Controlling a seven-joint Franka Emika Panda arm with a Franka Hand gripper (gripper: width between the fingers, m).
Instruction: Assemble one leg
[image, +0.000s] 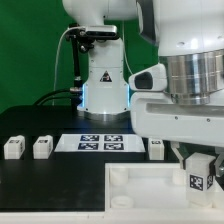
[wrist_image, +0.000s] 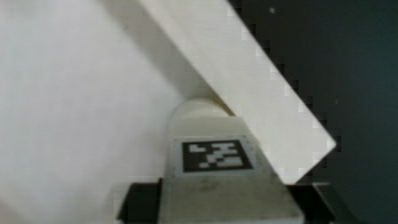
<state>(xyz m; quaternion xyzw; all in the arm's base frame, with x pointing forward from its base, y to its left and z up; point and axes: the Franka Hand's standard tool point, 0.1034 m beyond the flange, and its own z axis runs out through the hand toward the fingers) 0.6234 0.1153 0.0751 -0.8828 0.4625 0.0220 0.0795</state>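
Note:
My gripper (image: 199, 168) is shut on a leg (image: 199, 175), a small white block with a black-and-white tag facing the camera, and holds it over the large flat white panel (image: 150, 190) near its right side in the exterior view. In the wrist view the same leg (wrist_image: 215, 150) stands between my dark fingers (wrist_image: 143, 200), its tag up, against the panel's raised white rim (wrist_image: 231, 70). Three more legs lie on the black table: two at the exterior view's left (image: 13, 148) (image: 42, 147) and one by the panel's far edge (image: 156, 149).
The marker board (image: 100, 143) lies flat behind the panel. The robot base (image: 103, 85) stands at the back. A round corner socket (image: 120, 176) shows on the panel's near-left part. The table's black surface (image: 40, 185) runs along the left.

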